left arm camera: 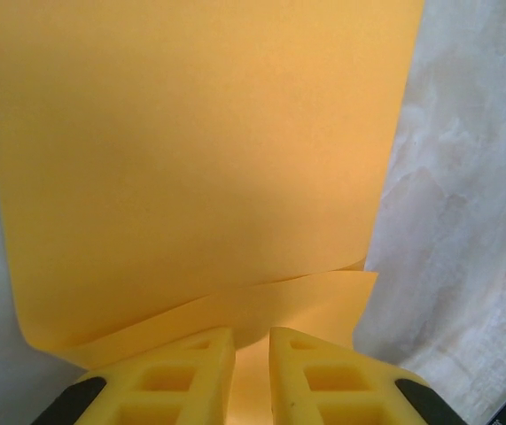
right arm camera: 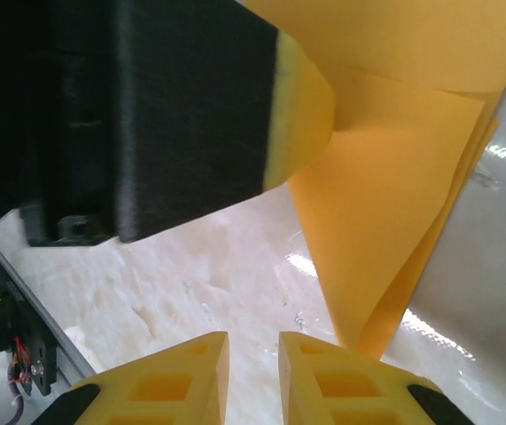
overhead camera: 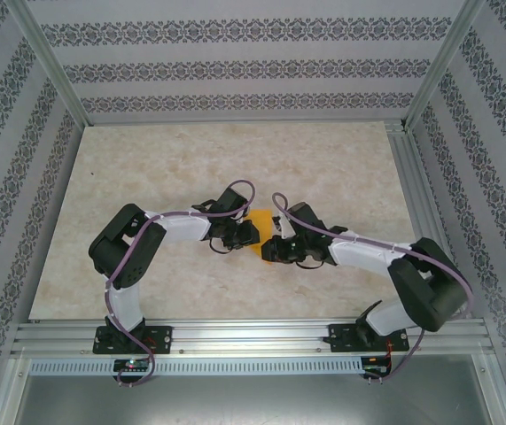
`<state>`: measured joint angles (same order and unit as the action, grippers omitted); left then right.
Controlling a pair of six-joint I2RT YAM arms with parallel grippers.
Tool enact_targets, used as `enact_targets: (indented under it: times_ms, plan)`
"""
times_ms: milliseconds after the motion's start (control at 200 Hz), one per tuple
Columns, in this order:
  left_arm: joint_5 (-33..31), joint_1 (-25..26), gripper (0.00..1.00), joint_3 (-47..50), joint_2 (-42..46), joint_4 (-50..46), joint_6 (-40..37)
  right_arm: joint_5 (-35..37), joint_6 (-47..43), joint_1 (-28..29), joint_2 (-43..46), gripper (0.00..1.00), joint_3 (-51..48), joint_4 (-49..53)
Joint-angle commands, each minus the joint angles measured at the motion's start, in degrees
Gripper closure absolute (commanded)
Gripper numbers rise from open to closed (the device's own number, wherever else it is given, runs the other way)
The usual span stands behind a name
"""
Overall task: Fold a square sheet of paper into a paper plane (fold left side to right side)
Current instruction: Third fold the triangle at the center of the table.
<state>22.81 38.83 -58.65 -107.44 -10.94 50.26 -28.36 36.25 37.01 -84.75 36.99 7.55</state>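
On the bench, the orange sheet lay partly folded, one edge pinched in the left hand. The right hand sat narrowly parted and empty (a paper corner just ahead). The edges should meet squarely before any creasing.

Marbled beige tabletop, patterned walls, aluminium frame rail

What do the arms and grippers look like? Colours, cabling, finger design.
Both arms, left arm and right arm, have white links between bulky black joints, on black bases bolted to an aluminium rail. A purple cable runs along each. The left gripper and right gripper have yellow fingers with rectangular cut-outs and black mounts.
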Motion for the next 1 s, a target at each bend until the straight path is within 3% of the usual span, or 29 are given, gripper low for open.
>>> enact_targets:
  times_ms: [0, 245, 994]
  plan:
    - [-2.9, 1.0, 0.79, 0.9, -2.5, -2.2, -0.6, -2.3, 1.0, 0.1, -3.2, 0.79, 2.5, -2.8]
    - [-3.0, 1.1, 0.79, 0.8, -2.4, -2.4, -0.8, -2.2, 0.9, 0.1, -7.3, 0.79, 3.3, -2.3]
    - [-3.7, 1.1, 0.79, 0.5, -3.3, -2.9, -1.2, 1.1, -1.1, 0.0, -7.9, 0.8, -0.2, 2.8]
